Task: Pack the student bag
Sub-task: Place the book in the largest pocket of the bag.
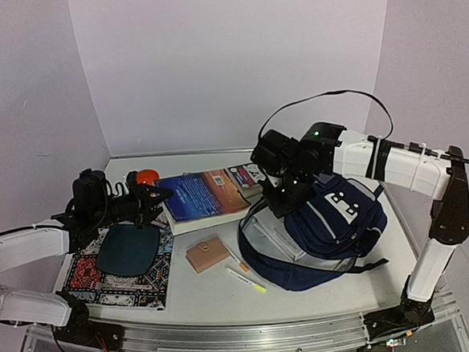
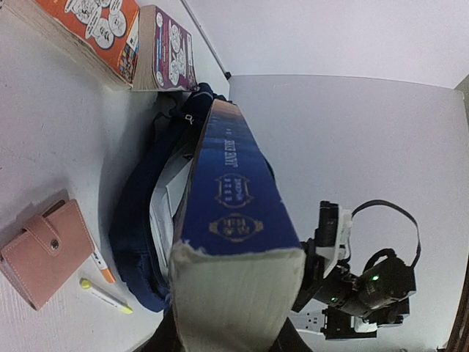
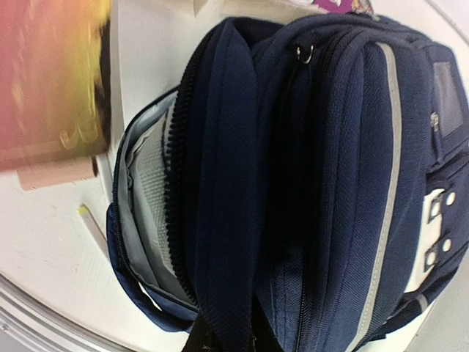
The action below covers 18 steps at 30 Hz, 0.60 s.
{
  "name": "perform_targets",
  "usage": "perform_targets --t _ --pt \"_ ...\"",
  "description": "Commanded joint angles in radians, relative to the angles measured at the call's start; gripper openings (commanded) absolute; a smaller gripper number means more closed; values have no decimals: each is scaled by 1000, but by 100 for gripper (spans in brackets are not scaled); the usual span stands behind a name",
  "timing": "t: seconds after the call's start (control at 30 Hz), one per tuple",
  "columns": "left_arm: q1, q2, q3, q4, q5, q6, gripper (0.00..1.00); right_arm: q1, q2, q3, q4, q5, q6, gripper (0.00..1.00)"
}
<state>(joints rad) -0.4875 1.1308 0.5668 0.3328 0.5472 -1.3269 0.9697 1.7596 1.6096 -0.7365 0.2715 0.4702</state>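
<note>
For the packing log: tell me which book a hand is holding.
The thick blue book, gripped at its edge by the left hand; the cartoon-covered books behind it lie ungripped.

The left arm point(image 1: 26, 247) and right arm point(image 1: 395, 165) had white shells and black joints; a black cable point(image 1: 325, 95) arched above the right.

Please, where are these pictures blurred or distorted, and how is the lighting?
Right wrist view: the book at top left is a blurred pink-yellow smear, while the bag is sharp. Left wrist view: the wide lens stretches the book, its near end looming large, and the scene is tilted. Top view: soft even light, faint shadows, no glare.
</note>
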Motion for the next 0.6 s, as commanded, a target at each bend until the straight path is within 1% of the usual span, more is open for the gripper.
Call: perform_targets --t 0.0,0.17,0.4,0.57 --pt "0 -74 10 142 85 -22 0 5 -25 148 -26 50 25 0" --pt "-15 -47 24 142 126 -26 0 4 -19 226 -23 51 16 0" --pt "-124 0 59 149 54 -33 0 5 -1 250 -2 33 12 0" --pt "-186 55 98 192 -4 -40 0 5 -7 245 28 11 16 0"
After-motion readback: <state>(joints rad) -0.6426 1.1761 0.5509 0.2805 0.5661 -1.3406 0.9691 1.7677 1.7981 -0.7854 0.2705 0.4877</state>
